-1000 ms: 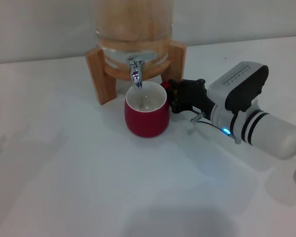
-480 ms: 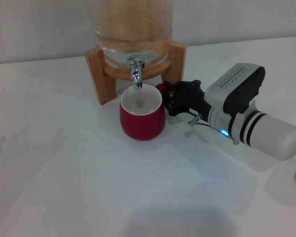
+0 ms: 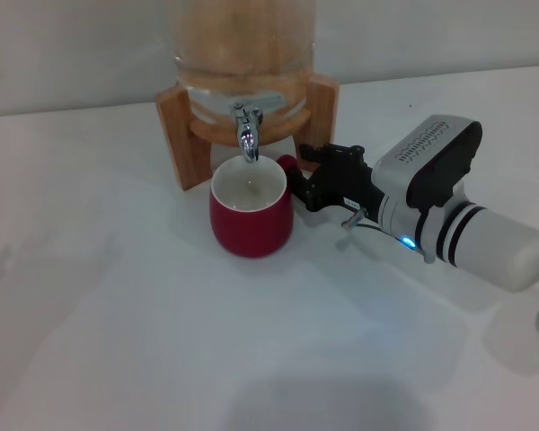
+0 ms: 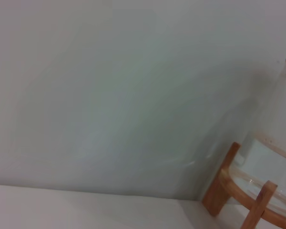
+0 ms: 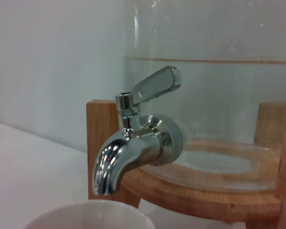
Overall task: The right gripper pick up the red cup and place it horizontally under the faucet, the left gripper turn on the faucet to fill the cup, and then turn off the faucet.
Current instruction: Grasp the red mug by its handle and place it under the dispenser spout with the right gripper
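Rounded dark red ceramic cup stands upright on the white desk, directly beneath the shiny chrome faucet. Black-fingered right tool is letting go of its handle.

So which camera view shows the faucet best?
The right wrist view: the faucet fills the picture, with its lever, its spout and the rim of the red cup below it. The head view shows it small, from above. The left wrist view shows only the glass dispenser, no faucet.
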Robot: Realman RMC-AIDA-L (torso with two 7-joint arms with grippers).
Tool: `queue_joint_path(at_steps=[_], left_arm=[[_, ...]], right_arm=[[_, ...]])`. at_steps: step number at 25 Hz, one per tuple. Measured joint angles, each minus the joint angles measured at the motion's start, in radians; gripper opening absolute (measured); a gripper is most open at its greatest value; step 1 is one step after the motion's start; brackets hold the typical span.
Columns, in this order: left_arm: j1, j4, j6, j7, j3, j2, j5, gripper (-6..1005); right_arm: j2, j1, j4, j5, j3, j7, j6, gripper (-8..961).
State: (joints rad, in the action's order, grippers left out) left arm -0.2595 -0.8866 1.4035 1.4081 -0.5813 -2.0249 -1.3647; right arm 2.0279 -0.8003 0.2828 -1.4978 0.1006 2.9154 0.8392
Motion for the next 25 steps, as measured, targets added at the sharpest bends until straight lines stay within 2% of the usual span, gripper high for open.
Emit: queue_joint_path(at_steps=[5,25], left_arm=[[-0.001,0.000,0.002,0.000,0.000,0.001,-0.001,803],[-0.001,0.000,0.001,-0.003,0.000,0.008,-0.002,803]], right_arm=[[0.000,0.001,0.001,0.002,0.000,0.000,0.000,374],[-0.010,0.020,-0.002,0.008,0.010,-0.027,0.029,379]])
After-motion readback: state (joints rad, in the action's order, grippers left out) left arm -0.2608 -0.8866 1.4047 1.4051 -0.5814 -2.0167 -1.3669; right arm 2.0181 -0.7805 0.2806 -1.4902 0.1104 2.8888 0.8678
